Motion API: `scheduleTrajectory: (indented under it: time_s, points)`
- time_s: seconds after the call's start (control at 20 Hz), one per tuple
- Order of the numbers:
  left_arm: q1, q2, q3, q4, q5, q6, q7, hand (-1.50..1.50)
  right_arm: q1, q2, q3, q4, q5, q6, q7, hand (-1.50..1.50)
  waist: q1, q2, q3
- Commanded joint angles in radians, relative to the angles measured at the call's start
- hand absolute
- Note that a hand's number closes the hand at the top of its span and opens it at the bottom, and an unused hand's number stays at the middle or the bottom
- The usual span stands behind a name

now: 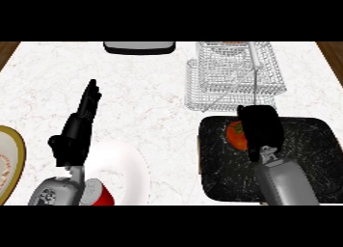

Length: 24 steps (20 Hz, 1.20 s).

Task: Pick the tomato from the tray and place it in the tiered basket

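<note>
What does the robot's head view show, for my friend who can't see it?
The right hand reaches down over a red tomato on a black tray, with a wire tiered basket just behind. The left hand rests open, fingers up, at the left, above a white plate.

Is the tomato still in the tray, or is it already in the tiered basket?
Still in the tray. The tomato lies on its dark surface, partly hidden by the right robot hand over it. The tiered basket holds no tomato.

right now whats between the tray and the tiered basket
In the head view, only a narrow strip of bare marble counter separates the black tray from the wire tiered basket. The right robot hand is over the tomato.
</note>
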Motion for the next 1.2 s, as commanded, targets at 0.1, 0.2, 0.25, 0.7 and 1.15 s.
scheduleTrajectory:
  time_s: [0.1,0.2,0.25,0.7,1.15]
  points:
    - [-0.004,-0.032,-0.035,0.030,-0.018,0.008,0.002,0.00,-0.159,0.054,0.153,-0.172,-0.073,0.185,0.463,1.50,0.015,0.007,0.009]
    - [0.032,-0.029,-0.042,0.014,-0.019,0.005,-0.025,0.00,-0.243,0.055,0.169,-0.243,-0.116,0.221,0.577,1.50,0.025,0.004,0.009]
    - [-0.013,-0.004,-0.002,0.021,0.001,-0.009,0.000,0.00,-0.280,0.055,0.197,-0.281,-0.135,0.273,0.633,1.50,0.018,0.005,0.009]
    - [0.000,-0.061,-0.054,0.025,-0.052,0.045,0.013,0.00,-0.619,0.055,0.105,-0.294,-0.370,0.430,0.926,1.50,0.018,0.009,0.009]
    - [-0.015,-0.052,-0.023,0.090,-0.014,0.005,-0.057,0.00,-0.833,0.055,-0.063,-0.095,-0.529,0.205,0.949,1.50,0.017,0.019,0.010]
